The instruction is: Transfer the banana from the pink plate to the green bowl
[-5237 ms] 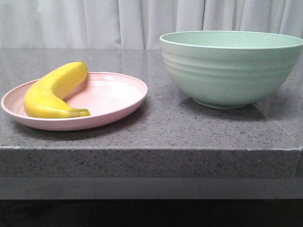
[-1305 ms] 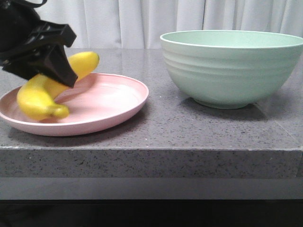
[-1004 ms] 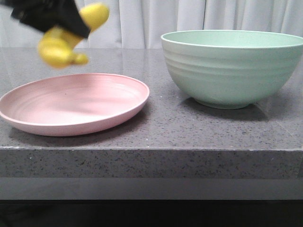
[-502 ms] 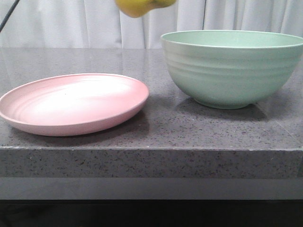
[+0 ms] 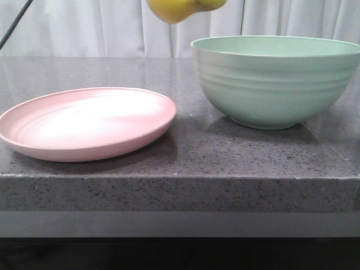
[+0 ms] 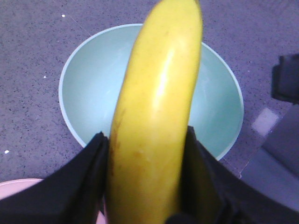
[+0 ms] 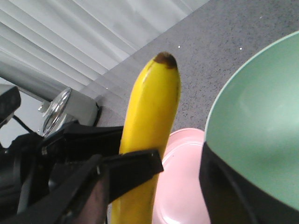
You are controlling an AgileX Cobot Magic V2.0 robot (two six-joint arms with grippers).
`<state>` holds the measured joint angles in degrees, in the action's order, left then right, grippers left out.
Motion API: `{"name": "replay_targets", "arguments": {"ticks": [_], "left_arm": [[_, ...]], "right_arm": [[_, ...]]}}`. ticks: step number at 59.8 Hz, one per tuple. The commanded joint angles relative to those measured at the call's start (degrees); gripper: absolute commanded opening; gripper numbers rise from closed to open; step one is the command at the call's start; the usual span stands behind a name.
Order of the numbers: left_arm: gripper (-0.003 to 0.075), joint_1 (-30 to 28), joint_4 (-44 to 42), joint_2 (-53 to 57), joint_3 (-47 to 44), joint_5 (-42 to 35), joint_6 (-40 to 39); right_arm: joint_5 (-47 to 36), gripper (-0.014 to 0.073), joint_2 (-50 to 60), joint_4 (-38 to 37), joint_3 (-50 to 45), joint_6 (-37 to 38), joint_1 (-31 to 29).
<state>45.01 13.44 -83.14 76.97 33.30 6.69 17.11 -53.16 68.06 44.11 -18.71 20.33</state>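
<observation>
The left tool (image 6: 145, 186) holds the banana (image 6: 154, 116) clamped across its thick middle, one black finger on each flank, so the fruit sticks out lengthwise beyond the grip. It is carried high: in the front view only its rounded lower end shows at the top of the frame, above the gap between the plate (image 5: 84, 126) and the bowl (image 5: 275, 79). That height looks chosen to clear the bowl's tall rim before any lowering. From the left wrist the bowl's open mouth lies directly beneath the fruit's far half.

The right tool appears only as a dark edge in its own wrist view; whether it is wide or closed I cannot tell.

The banana is smooth, glossy and plump, with faint brown flecks and a dark tip. The plate is shallow, pale pink, faintly ringed, and sits empty near the bench's (image 5: 185, 157) front-left corner. The bowl, toward the right edge, is deep, matte mint green, with horizontal ridges and a small foot. The bench is speckled grey stone.
</observation>
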Motion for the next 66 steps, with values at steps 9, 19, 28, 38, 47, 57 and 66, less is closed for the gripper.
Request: {"name": "replay_targets", "arguments": {"ticks": [9,19,28,38,47,57,66], "left_arm": [[0.0103,0.6,0.9,2.0,2.2,-4.0,0.0],[0.0103,0.6,0.9,2.0,2.2,-4.0,0.0],[0.0103,0.6,0.9,2.0,2.2,-4.0,0.0],[0.0103,0.6,0.9,2.0,2.2,-3.7,0.0],[0.0103,0.6,0.9,2.0,2.2,-2.9,0.0],[0.0197,0.6,0.9,2.0,2.2,-2.8,0.0],[0.0445,0.6,0.8,2.0,2.2,-2.8,0.0]], "right_arm": [[2.8,0.0441,-6.9,4.7,7.6,-5.0,0.0],[4.4,0.0443,-11.8,11.3,10.1,-9.9,0.0],[6.7,0.0443,-16.2,18.9,11.5,-15.6,0.0],[10.1,0.0440,-19.6,27.2,12.4,-22.6,0.0],[12.1,0.0363,-20.3,30.7,12.4,-25.3,0.0],[12.4,0.0103,-20.3,30.7,12.5,-25.7,0.0],[12.0,-0.0019,-20.3,30.7,12.6,-26.3,-0.3]]}}
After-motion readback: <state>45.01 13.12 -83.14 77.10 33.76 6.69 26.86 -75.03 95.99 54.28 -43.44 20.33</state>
